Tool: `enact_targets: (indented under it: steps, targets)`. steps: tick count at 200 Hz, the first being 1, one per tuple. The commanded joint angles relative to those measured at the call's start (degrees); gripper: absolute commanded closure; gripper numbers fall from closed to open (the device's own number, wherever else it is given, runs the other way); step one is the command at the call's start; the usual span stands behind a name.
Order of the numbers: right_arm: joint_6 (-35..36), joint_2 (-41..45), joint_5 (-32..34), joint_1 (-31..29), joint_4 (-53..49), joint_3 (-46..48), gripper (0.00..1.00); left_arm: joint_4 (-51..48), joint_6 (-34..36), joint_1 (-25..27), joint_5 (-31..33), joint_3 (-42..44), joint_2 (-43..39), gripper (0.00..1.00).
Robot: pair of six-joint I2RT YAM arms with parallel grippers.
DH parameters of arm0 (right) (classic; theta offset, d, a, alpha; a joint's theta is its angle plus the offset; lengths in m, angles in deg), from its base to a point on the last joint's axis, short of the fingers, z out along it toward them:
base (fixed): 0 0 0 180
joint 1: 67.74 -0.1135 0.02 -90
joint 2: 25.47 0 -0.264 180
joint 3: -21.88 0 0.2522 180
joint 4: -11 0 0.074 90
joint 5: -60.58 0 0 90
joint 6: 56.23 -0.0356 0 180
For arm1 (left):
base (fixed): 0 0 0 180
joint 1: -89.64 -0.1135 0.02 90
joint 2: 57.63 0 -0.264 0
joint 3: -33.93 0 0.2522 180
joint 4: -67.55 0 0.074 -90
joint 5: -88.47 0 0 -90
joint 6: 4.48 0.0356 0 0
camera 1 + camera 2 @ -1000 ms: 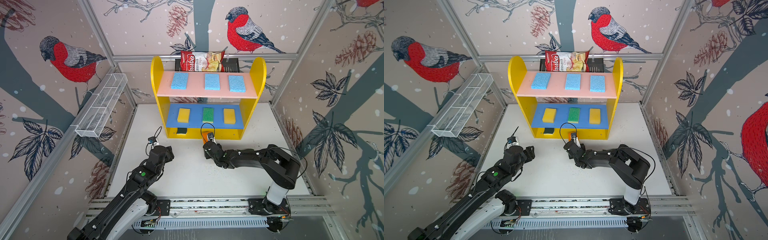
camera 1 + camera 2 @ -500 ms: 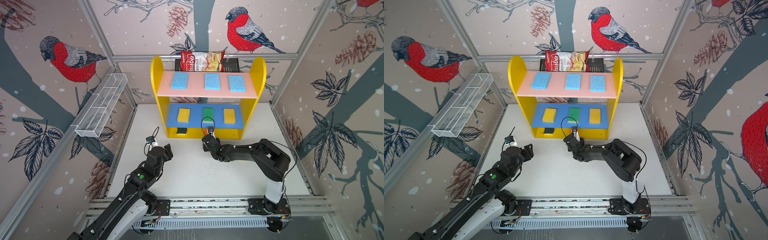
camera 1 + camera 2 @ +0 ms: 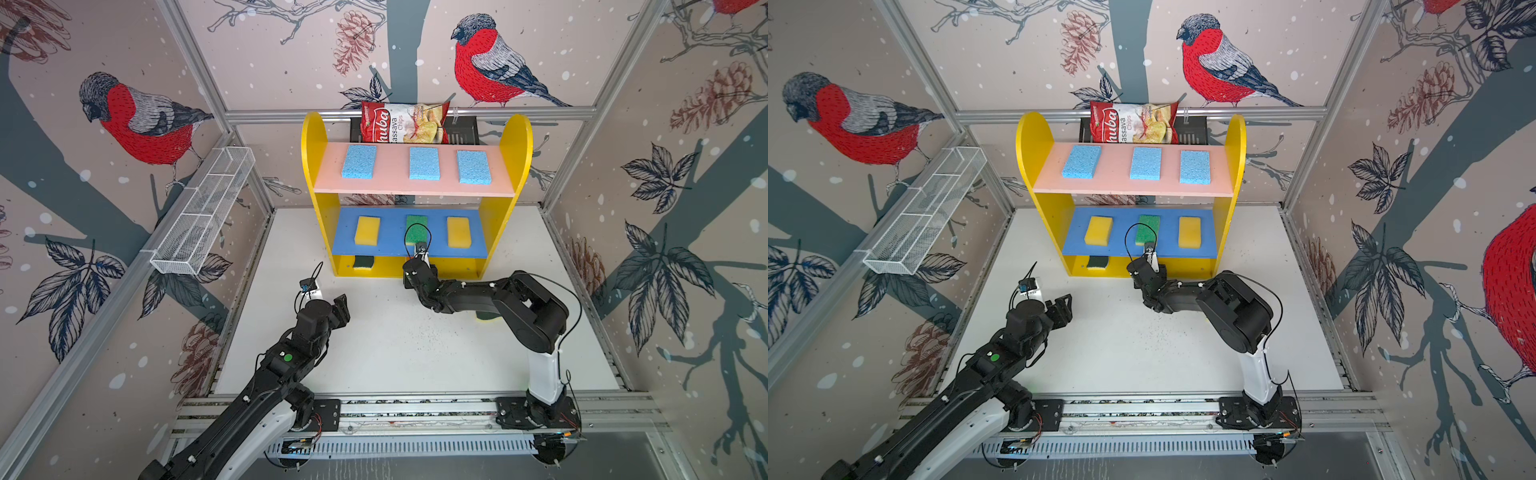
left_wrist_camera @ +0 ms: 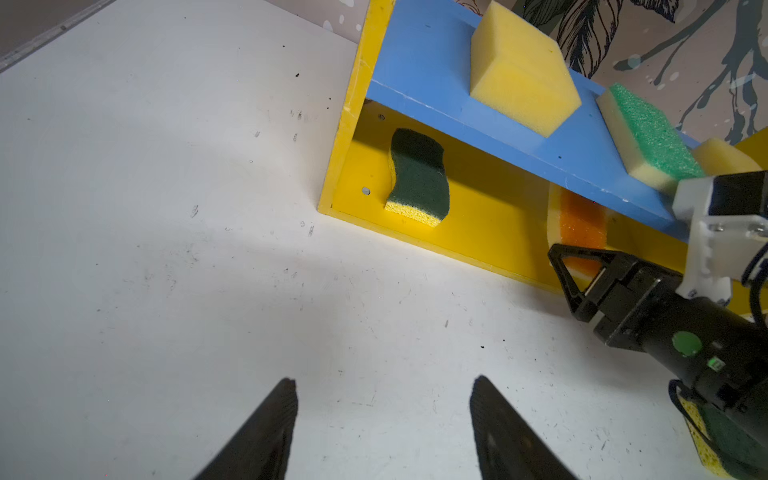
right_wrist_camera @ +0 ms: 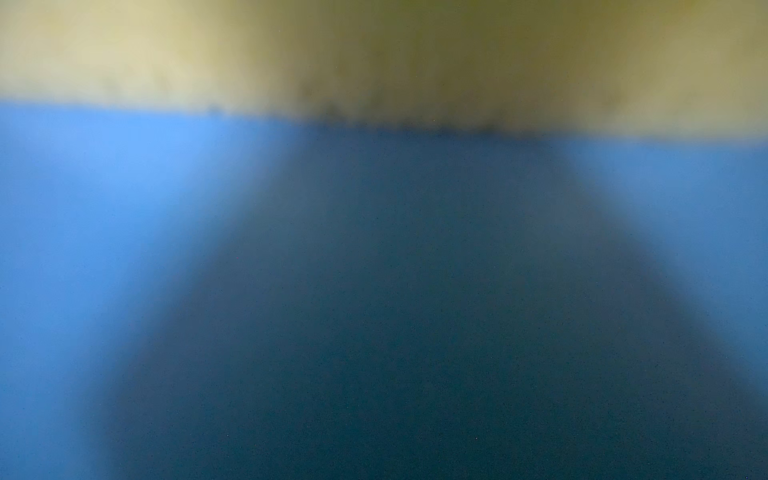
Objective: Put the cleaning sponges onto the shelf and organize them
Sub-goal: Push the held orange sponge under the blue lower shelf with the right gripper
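Observation:
The shelf (image 3: 309,166) stands at the back. Three light blue sponges (image 3: 424,163) lie on its pink board. Two yellow sponges (image 3: 367,230) and a green-topped one (image 3: 417,228) lie on the blue board. A wavy dark-green sponge (image 4: 419,178) lies on the yellow base at the left. My right gripper (image 3: 411,266) reaches under the blue board, shut on the orange-topped sponge (image 4: 579,226), which is tilted over the base. Another wavy sponge (image 3: 486,318) lies on the table under the right arm. My left gripper (image 4: 384,386) hangs open over bare table, left of the shelf front.
A red chips bag (image 3: 405,123) leans on a black rack (image 3: 463,129) behind the shelf. A white wire basket (image 3: 203,212) hangs on the left wall. The right wrist view is a blur of blue board and yellow, very close.
My right gripper has pushed forward with the orange-topped sponge, from in front of the shelf to under its blue board. The left gripper has hardly moved.

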Motion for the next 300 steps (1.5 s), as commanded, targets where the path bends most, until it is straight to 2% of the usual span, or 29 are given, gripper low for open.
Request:
enact_targets:
  steps: [1,120,152,217,255,300]
  targets:
    - [-0.5,-1.4,-1.6,0.1,-2.4,-1.1,0.4,4.3,0.7,0.1,-1.2,0.2,0.8,0.33]
    - [-3.9,-3.6,-0.6,-0.8,-5.5,-1.1,0.38,5.6,1.4,0.1,0.1,0.9,1.1,0.33]
    - [-4.7,-3.5,-0.2,-0.8,-6.2,-0.4,0.31,5.3,1.3,0.1,0.4,1.2,0.5,0.33]
    - [-5.0,-4.3,0.1,-0.7,-7.4,-0.9,0.3,4.0,0.7,0.0,1.1,1.0,-0.4,0.33]
    - [-5.7,-4.6,0.1,-0.7,-8.9,-1.2,0.24,3.3,0.4,0.1,1.5,0.7,-1.0,0.33]
    - [-5.3,-4.0,0.5,-0.7,-10.3,-1.4,0.23,3.1,0.6,0.1,1.4,0.1,-1.0,0.33]
